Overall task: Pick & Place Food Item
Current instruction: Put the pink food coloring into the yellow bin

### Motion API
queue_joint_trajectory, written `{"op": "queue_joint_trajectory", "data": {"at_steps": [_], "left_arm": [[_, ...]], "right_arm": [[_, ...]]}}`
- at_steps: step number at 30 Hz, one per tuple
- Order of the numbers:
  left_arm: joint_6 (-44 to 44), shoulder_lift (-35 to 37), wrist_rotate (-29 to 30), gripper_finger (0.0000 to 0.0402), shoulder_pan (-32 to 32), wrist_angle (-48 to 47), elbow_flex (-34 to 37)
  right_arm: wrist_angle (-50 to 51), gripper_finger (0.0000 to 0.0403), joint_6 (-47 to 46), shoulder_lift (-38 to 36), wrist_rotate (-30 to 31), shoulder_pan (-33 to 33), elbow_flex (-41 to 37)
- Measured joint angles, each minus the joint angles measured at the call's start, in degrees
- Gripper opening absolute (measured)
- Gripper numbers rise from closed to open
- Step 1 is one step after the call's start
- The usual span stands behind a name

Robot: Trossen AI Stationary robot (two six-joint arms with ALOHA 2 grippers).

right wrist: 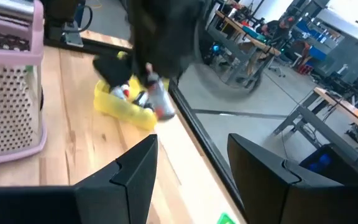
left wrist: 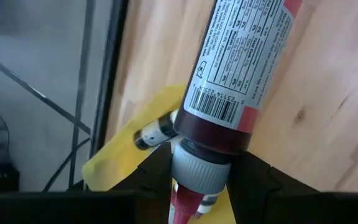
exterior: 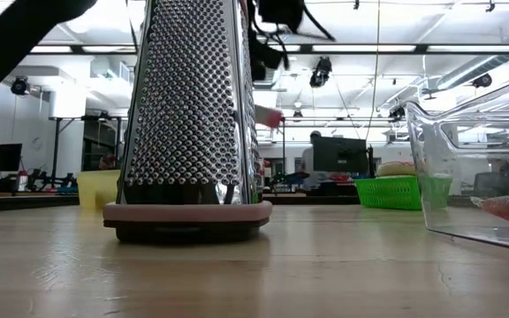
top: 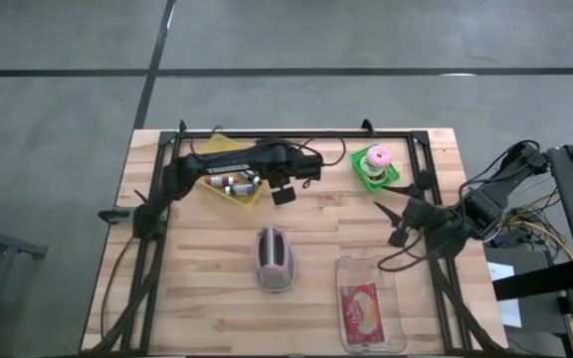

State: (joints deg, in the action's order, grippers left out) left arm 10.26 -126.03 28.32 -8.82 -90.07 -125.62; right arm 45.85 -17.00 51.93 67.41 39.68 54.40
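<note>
On the pale wooden butcher-block table point(top: 217, 298), the biggest item is the clear rectangular plastic container point(top: 370, 303) at the near right, a red-labelled food packet lying inside it. Left of it stands the steel box grater with a pink base point(top: 274, 260). At the far left sits the yellow plastic bin point(top: 229, 185), small bottles in it; well to its right is the green basket point(top: 375, 167) with a pink-frosted doughnut. The left gripper point(left wrist: 197, 180) hangs above the yellow bin's right side, jaws closed around the grey cap of a dark sauce bottle with a white label point(left wrist: 244, 62). The right gripper point(top: 398, 221) waits at the table's right, jaws apart and empty.
</note>
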Motion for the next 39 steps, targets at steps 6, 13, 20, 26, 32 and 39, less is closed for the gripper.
{"op": "queue_joint_trajectory", "data": {"at_steps": [6,13,20,26,32,39], "left_arm": [[1.0,7.3,0.2,0.0113,-2.0,0.3,6.3],[5.0,20.7,-0.5,0.0113,-7.1,0.0,22.4],[9.3,32.0,-4.7,0.0113,-12.2,4.2,39.6],[6.0,37.1,-13.3,0.0113,-14.8,17.2,51.2],[5.2,36.5,-13.9,0.0113,-17.3,20.8,57.1],[1.5,34.4,-13.4,0.0113,-19.5,28.1,60.1]], "right_arm": [[0.1,0.0192,-2.3,0.0,-0.4,0.0,-1.8],[-0.2,0.0192,-2.3,0.0,-0.4,0.0,-2.0],[-0.7,0.0192,-2.5,0.0,-0.4,0.0,-2.0],[-1.8,0.0192,-2.5,0.0,-0.4,0.0,-2.2],[-1.9,0.0192,-2.5,0.4,-0.4,0.0,-2.2],[-2.7,0.0192,-2.3,0.7,-0.4,0.0,-2.3]]}}
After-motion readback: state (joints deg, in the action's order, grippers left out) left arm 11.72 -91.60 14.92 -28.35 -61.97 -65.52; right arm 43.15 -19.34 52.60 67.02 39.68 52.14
